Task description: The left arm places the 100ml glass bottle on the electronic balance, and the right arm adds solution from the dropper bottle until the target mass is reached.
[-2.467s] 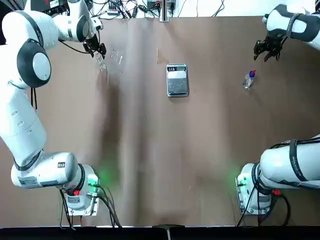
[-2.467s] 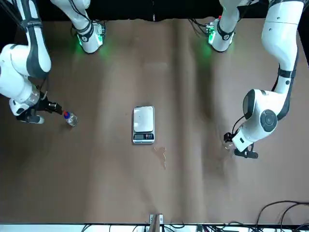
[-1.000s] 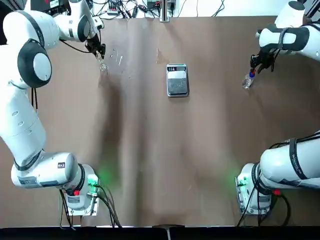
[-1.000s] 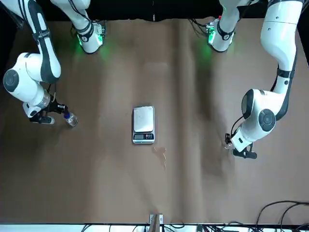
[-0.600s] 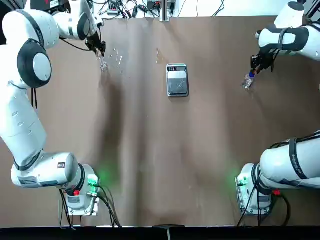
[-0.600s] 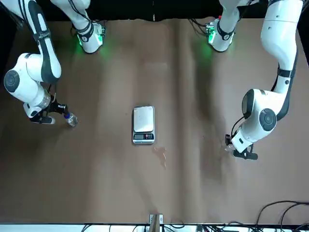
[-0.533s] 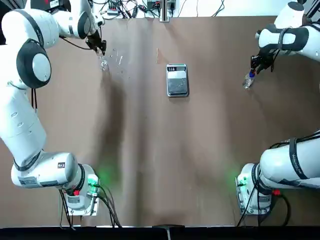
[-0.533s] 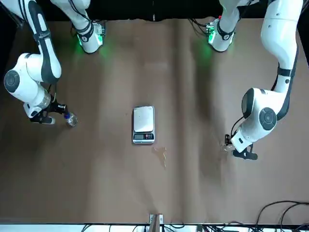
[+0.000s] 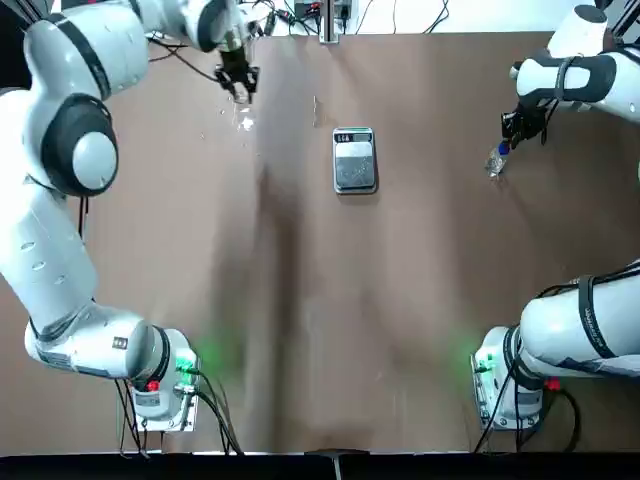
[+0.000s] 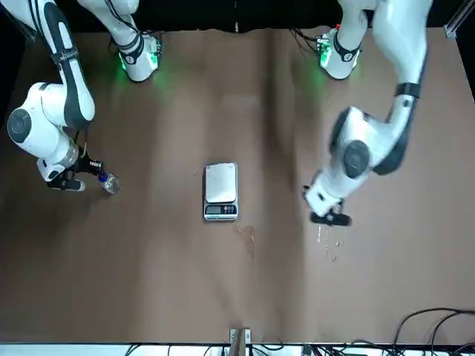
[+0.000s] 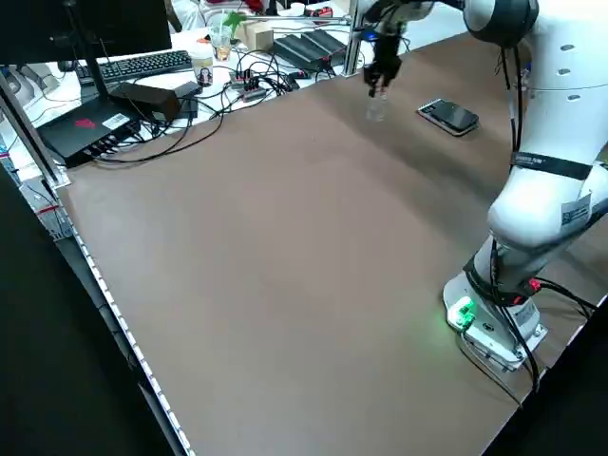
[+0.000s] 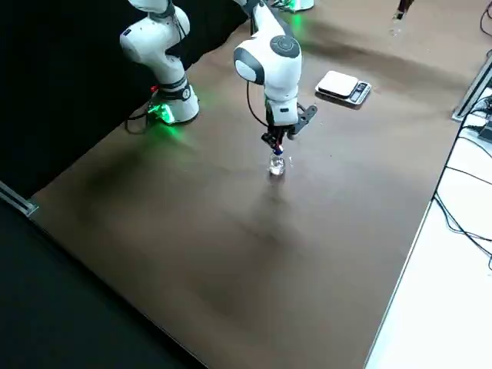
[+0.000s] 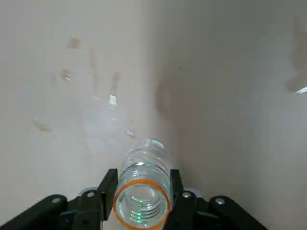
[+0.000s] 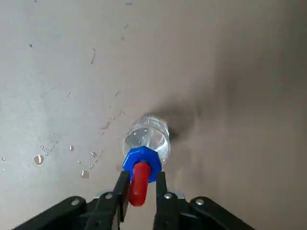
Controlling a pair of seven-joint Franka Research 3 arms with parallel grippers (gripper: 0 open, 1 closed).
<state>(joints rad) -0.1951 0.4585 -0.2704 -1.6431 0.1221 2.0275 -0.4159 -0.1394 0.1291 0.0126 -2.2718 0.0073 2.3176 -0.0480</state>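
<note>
The left pincer [image 13: 143, 196] grips the glass bottle [image 13: 146, 167] left of the balance [image 9: 355, 160], seemingly mid-carry and next needing a level set-down on its plate, while the right pincer's [image 14: 142, 191] fingers flank the dropper bottle's red bulb [image 14: 139, 184] across the bench [image 9: 400, 300]

In my top view, I see the silver electronic balance [image 9: 355, 163] lying flat at upper centre, its dark display strip toward the frame's top. At upper left, my left arm [image 9: 90, 150] grips the clear, orange-rimmed 100ml glass bottle [image 13: 144, 163]. At upper right, the blue-capped, red-tipped dropper bottle [image 14: 147, 136] stands by my right arm [image 9: 570, 80].
</note>
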